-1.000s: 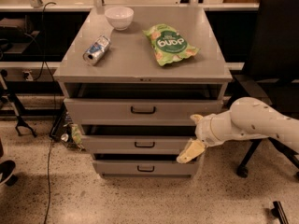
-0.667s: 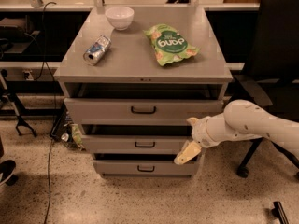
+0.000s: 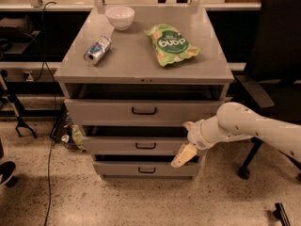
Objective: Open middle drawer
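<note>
The grey cabinet point(image 3: 141, 62) has three drawers stacked in its front. The middle drawer point(image 3: 117, 146) has a low flat front with a small black bar handle point(image 3: 146, 146); it stands slightly out, with a dark gap above it. My gripper point(image 3: 186, 141) is at the right end of this drawer's front, right of the handle. It is open, with one finger point(image 3: 188, 125) near the drawer's top edge and the other finger point(image 3: 183, 156) pointing down toward the bottom drawer point(image 3: 122, 169). My white arm point(image 3: 249, 126) comes in from the right.
The taller top drawer point(image 3: 103, 111) has a larger handle. On the cabinet top are a white bowl point(image 3: 120, 17), a lying can point(image 3: 97, 50) and a green snack bag point(image 3: 171, 44). A black office chair point(image 3: 275, 65) stands at the right. Cables point(image 3: 47, 69) hang at the left.
My arm and gripper have shifted slightly left, closer along the middle drawer's front. The drawers have not visibly moved.
</note>
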Motion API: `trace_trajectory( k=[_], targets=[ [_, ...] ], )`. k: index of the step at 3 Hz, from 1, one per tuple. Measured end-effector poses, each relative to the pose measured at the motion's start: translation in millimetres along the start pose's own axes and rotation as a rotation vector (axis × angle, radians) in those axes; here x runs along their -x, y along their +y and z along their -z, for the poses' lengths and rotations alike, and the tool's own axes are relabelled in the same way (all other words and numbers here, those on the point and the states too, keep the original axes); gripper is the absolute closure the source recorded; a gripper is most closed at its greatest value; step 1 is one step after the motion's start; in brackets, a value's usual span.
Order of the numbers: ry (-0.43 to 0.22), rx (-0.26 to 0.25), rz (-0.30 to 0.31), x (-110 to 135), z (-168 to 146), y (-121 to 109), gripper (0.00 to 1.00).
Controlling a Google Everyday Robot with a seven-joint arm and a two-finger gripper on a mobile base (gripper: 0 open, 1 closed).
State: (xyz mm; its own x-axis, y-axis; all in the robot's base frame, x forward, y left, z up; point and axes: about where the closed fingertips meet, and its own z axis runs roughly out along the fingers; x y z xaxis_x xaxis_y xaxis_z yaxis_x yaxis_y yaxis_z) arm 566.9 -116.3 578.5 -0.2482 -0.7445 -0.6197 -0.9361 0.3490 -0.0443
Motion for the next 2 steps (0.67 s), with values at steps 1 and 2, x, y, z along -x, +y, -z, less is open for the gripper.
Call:
trace_trajectory(
  k=[1,2],
  targets=[
    [-0.008,0.022,-0.029,-8,-24,-4,0.00],
    [0.000,0.017,-0.025,-18,-29,-3,0.00]
  ],
)
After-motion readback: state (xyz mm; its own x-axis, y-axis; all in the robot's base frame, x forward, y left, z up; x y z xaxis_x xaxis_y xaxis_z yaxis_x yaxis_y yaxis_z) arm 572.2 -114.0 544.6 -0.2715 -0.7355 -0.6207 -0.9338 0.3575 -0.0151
